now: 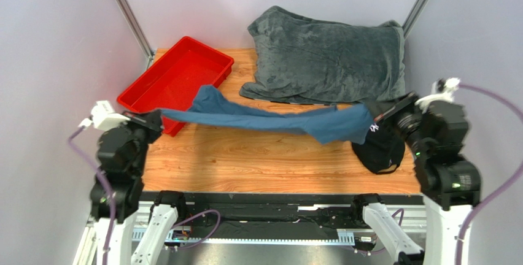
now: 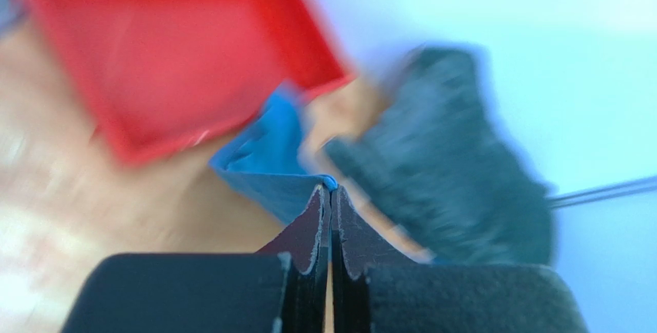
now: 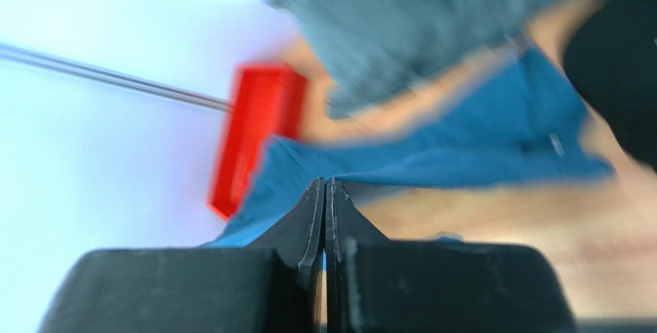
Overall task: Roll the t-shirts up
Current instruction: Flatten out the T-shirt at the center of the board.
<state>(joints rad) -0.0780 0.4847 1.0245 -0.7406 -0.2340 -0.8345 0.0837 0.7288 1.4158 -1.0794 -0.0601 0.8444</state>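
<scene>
The teal-blue t-shirt hangs stretched above the table between my two grippers, sagging a little in the middle, with a sleeve bunched near the red tray. My left gripper is shut on its left end; in the left wrist view the blue cloth sits pinched at the tips. My right gripper is shut on its right end; the right wrist view shows the shirt running away from the closed tips. Both wrist views are blurred.
A red tray stands at the back left. A large grey plush blanket lies at the back right. A black cap with a white logo sits on the table under my right gripper. The wooden table shows below the shirt.
</scene>
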